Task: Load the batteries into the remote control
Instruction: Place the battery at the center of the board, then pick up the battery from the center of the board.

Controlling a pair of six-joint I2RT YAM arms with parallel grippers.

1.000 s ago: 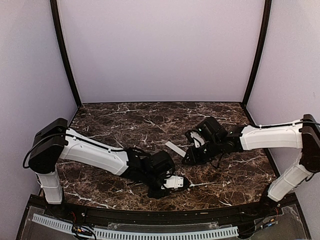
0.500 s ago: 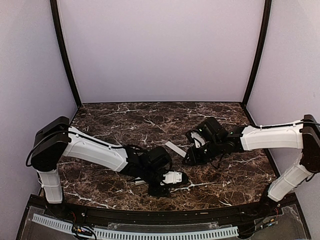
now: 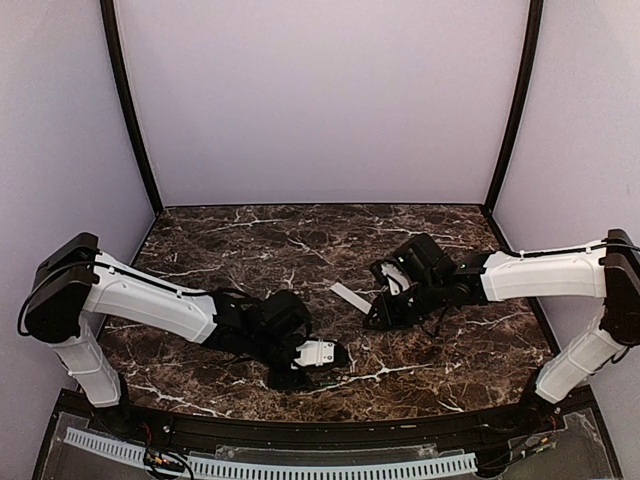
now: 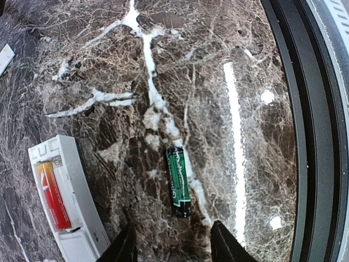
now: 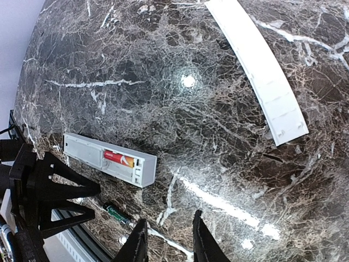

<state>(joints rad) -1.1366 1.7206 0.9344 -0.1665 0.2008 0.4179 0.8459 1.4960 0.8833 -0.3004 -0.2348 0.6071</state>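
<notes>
A: Lighting?
B: Bright, from overhead; glossy worktop throws white glare spots in both wrist views.
A: Focus?
B: Wrist views crisp, edges fisheye-bent; left pincer dark, blurred. Top view softer.

1. we see the slim white-grey plastic remote control cut off at the left wrist view's bottom edge.
2. there, only a corner of the thin flat white cover plate shows.

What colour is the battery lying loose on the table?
The loose battery is green; left wrist view.
</notes>
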